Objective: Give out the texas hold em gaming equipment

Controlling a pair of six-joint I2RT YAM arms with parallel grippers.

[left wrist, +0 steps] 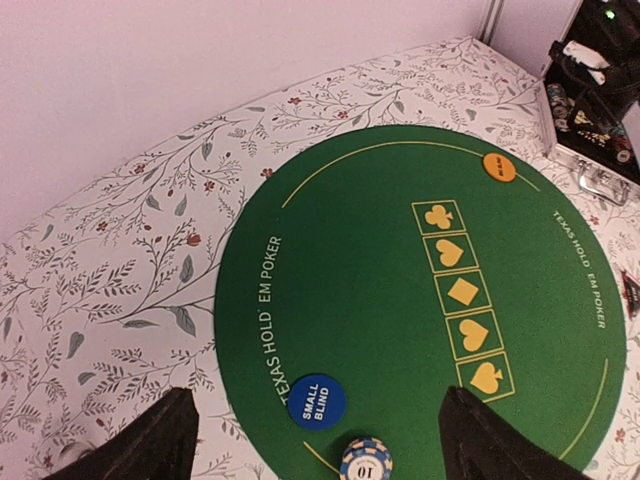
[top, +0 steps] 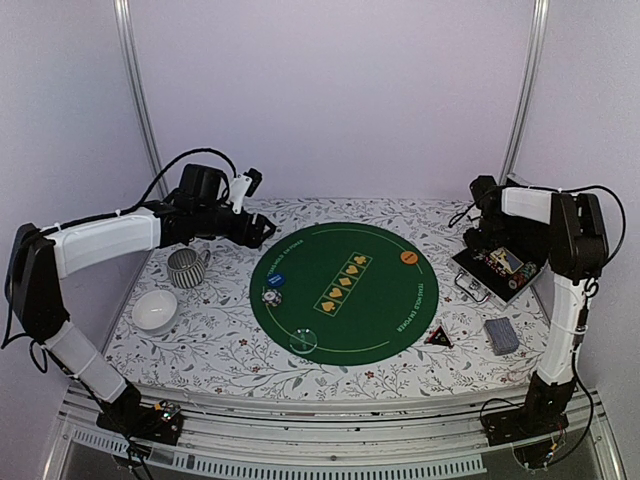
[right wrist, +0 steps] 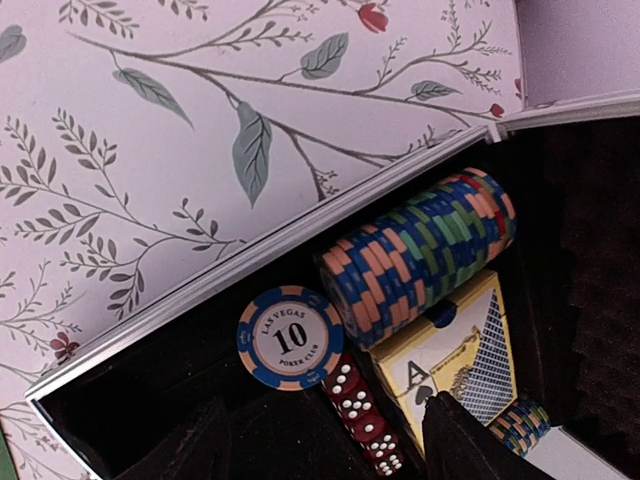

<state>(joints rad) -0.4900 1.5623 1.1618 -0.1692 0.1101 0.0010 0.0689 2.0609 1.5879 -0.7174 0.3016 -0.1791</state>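
left gripper (left wrist: 318, 400) spread | right gripper (right wrist: 333, 410) apart, seemingly empty | chip (right wrist: 290, 337) "LAS VEGAS 10" | button (left wrist: 316, 401) "SMALL BLIND"

Robot test cell, laboratory type: plain pale wall panels (top: 330, 100) framed by aluminium posts (top: 135, 90), left arm (top: 105, 235) and right arm (top: 575, 240) bolted to a metal rail (top: 320, 430) at the table's near edge, with floral cloth (top: 400, 372) and green poker mat (top: 385, 300) staged as props.
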